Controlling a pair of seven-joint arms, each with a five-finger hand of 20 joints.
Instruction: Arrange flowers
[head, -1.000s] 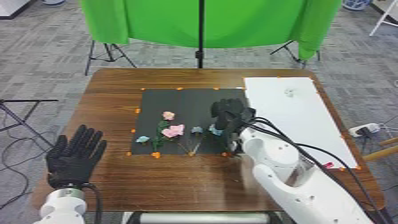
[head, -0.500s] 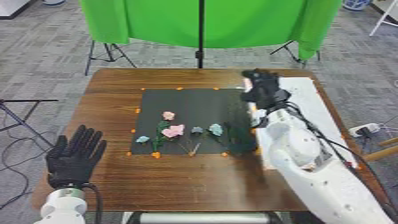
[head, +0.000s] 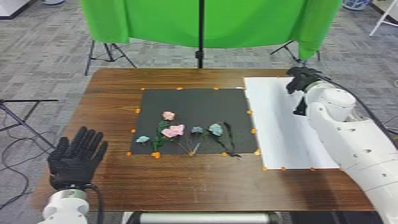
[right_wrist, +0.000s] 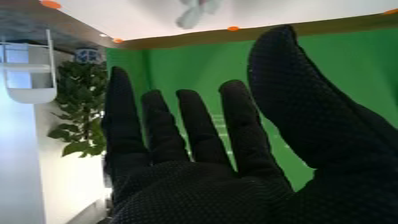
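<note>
Flowers on mat, right hand open near sheet's far edge; left hand open

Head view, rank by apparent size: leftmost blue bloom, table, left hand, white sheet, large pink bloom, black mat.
1. Table
2. Black mat and white sheet: too close to rank, right arm partly covers sheet
3. Left hand
4. Large pink bloom
5. Leftmost blue bloom
</note>
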